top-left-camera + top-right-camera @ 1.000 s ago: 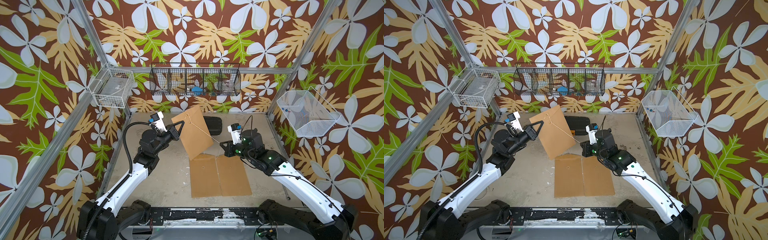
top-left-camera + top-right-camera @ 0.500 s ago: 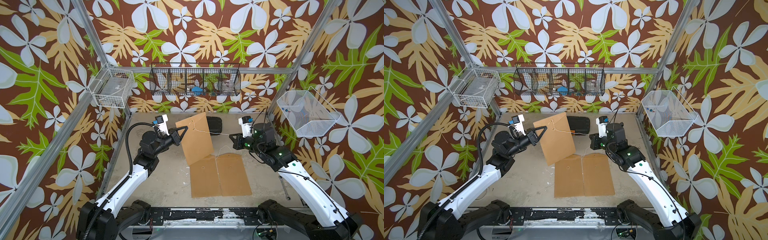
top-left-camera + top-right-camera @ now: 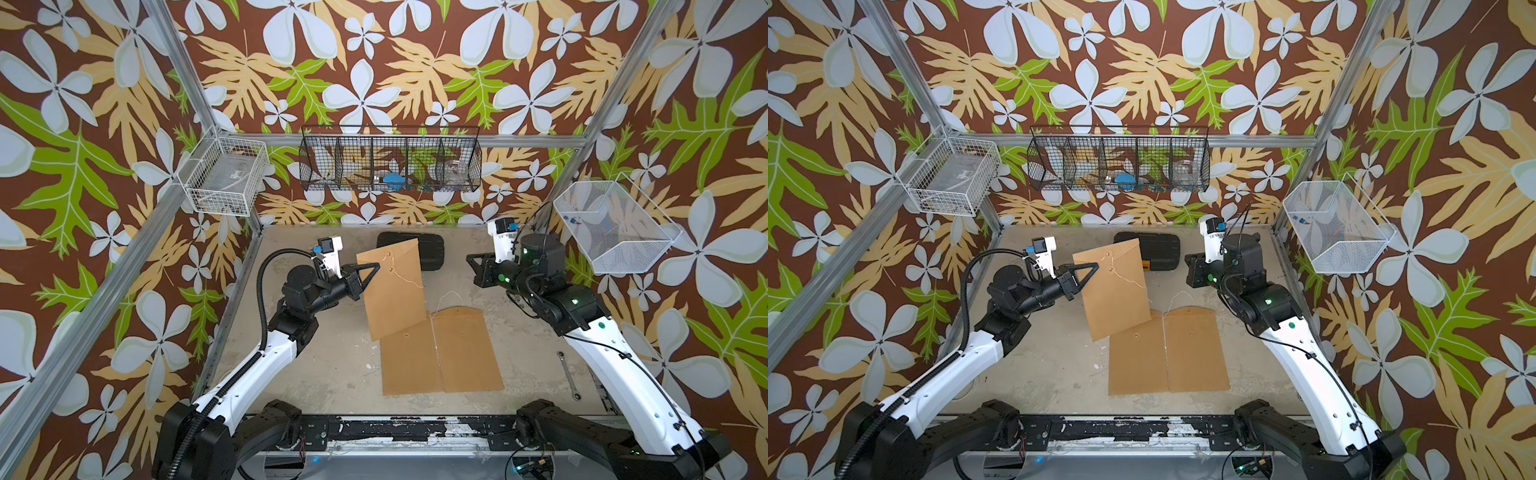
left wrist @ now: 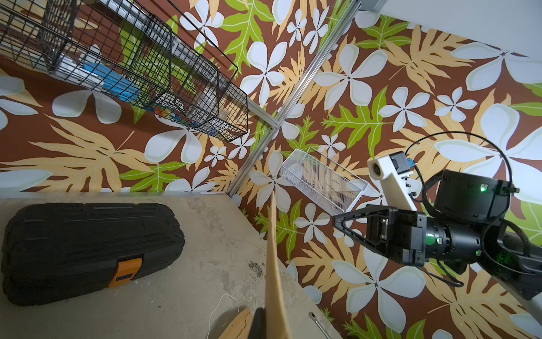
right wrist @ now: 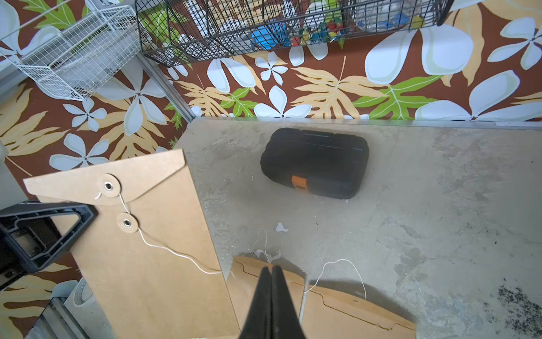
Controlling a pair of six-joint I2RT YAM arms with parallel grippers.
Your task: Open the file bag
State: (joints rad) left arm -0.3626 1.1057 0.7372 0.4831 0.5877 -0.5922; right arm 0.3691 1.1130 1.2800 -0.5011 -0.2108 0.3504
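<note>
i had the left jaws clamped on the side edge of the file bag (image 3: 392, 293), holding it near upright over the desk (image 3: 332, 361), flap end up, its loose string (image 5: 176, 253) facing the right jaws, which were pressed together, empty and well apart from it.
</note>
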